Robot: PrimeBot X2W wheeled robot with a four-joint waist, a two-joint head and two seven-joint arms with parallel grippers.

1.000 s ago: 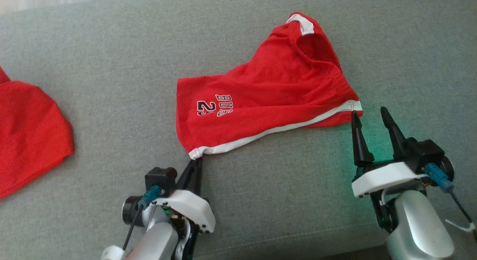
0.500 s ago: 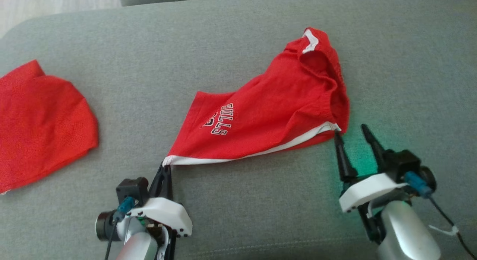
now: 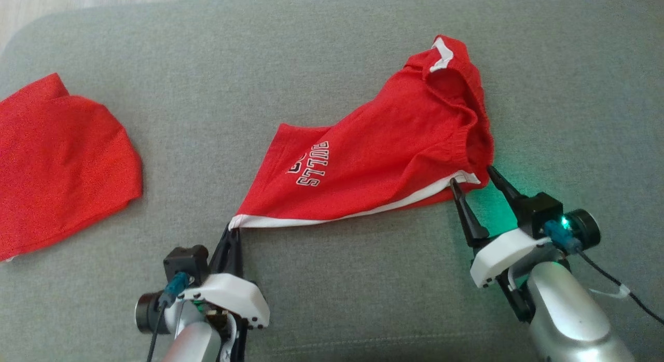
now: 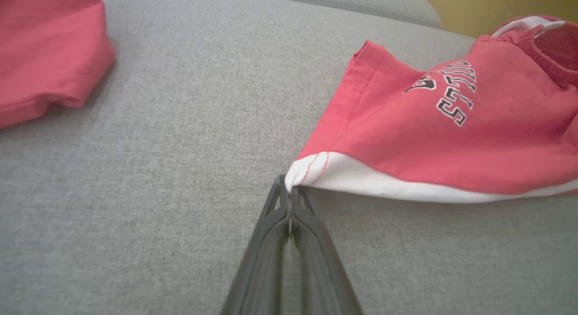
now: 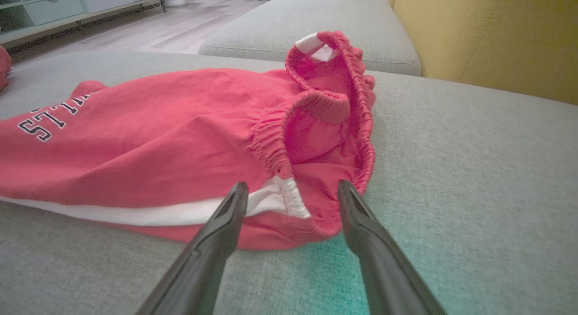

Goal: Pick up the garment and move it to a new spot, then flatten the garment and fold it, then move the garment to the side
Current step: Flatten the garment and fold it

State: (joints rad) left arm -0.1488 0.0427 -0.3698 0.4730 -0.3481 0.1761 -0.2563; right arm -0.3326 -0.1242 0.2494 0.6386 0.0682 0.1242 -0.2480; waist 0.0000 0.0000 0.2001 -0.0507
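Shorts (image 3: 373, 159), red with white trim, lie rumpled near the middle of the grey sofa cushion (image 3: 332, 56), waistband toward its right edge and gaping open. My left gripper (image 3: 233, 231) is pressed together on the white-trimmed hem corner, nearest the cushion's front edge, and that corner seems drawn taut toward me. My right gripper (image 3: 472, 175) is spread, one finger on either side of the waistband's near corner, with nothing pinched yet. I judge we are early in the job: one corner is secured and the second grab is not made. The shorts are not flat, and the fold and the move aside all remain. Another red garment (image 3: 62, 165) rests at the cushion's left edge, well apart.
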